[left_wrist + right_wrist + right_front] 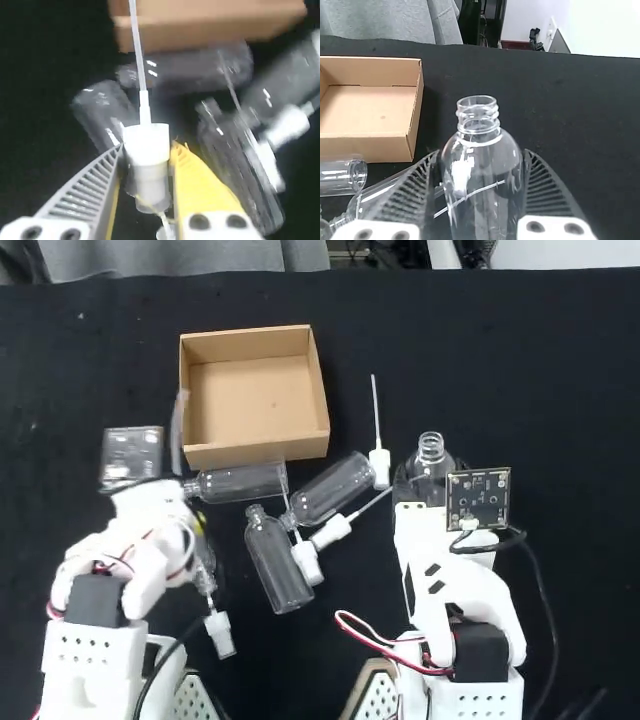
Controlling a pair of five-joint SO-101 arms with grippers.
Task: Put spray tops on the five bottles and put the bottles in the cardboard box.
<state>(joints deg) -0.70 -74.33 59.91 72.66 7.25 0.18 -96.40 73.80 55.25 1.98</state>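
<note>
Both arms loaded
Left gripper (146, 156) closed on a spray top (146, 142); right gripper (479, 167) closed round an upright, uncapped bottle (477, 117); loose bottles (240, 482) lie by the cardboard box (258, 450).

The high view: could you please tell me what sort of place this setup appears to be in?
Probably an indoor lab or office workbench: the table is covered in black cloth, a grey curtain hangs behind it, and cables and dark equipment sit beyond its far edge.

overhead, wrist close-ups, box (258, 450) shared
</note>
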